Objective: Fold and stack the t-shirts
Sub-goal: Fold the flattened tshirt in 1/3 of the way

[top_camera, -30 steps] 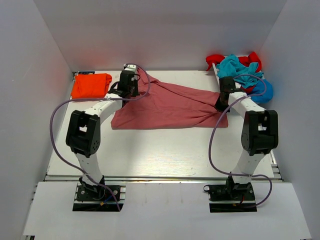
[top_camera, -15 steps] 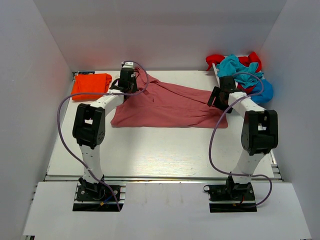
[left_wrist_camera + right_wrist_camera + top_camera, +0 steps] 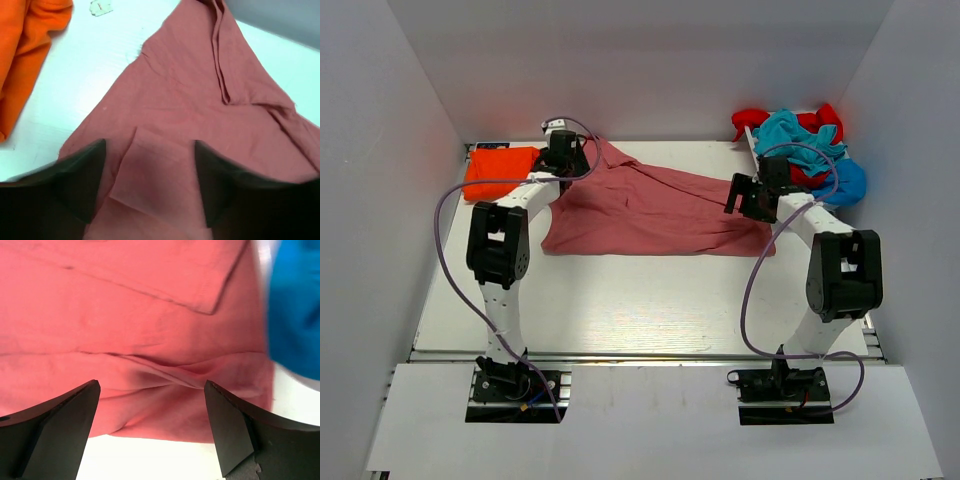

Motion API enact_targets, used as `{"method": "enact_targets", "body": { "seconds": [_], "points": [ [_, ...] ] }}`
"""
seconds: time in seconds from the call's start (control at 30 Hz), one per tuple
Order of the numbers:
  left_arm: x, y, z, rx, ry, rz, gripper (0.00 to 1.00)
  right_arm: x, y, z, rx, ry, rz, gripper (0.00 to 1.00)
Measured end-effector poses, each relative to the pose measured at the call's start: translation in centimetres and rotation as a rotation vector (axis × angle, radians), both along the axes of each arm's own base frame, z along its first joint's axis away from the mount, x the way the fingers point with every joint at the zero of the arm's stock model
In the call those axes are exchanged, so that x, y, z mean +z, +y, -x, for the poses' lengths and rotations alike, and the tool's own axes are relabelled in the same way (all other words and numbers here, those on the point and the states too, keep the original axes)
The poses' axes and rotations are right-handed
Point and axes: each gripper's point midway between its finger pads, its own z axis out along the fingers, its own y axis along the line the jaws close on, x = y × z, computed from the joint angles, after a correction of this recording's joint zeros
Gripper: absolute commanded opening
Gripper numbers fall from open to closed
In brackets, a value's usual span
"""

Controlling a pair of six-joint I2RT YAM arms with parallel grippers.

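Observation:
A dusty pink-red t-shirt (image 3: 660,212) lies spread across the middle of the table, with creases running toward its right end. My left gripper (image 3: 560,152) hovers over its back left corner, open, and the cloth (image 3: 200,100) lies loose beneath the dark fingers (image 3: 82,180). My right gripper (image 3: 744,194) stands open above the shirt's right end (image 3: 140,315), nothing between its fingers (image 3: 235,430). A folded orange t-shirt (image 3: 500,170) rests at the back left. Red, teal and blue t-shirts (image 3: 798,140) are heaped at the back right.
White walls close the table on the left, back and right. The orange shirt (image 3: 25,50) lies close to the left of my left gripper. The blue shirt (image 3: 295,305) lies just right of my right gripper. A small white tag (image 3: 101,6) sits on the table.
Both grippers have opened and let go of the pink-red shirt. The left gripper moved back and left, the right one swung left. The shirt's back left corner settled flatter.

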Motion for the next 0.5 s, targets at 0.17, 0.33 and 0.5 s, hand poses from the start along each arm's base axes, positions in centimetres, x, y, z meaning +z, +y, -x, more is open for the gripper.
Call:
{"method": "enact_targets", "body": {
  "seconds": [0.17, 0.33, 0.5],
  "points": [
    [-0.5, 0.4, 0.2, 0.001, 0.032, 0.029, 1.0, -0.7, 1.3, 0.7, 0.06, 0.015, -0.013, 0.9],
    [-1.8, -0.5, 3.7, -0.072, 0.107, 0.062, 1.0, -1.8, 2.2, 0.8, 0.098, 0.031, -0.014, 0.9],
    [-2.6, -1.1, 9.0, -0.141, 0.196, 0.098, 1.0, -4.7, 2.3, 0.4, 0.08, 0.093, 0.012, 0.9]
  ]
}}
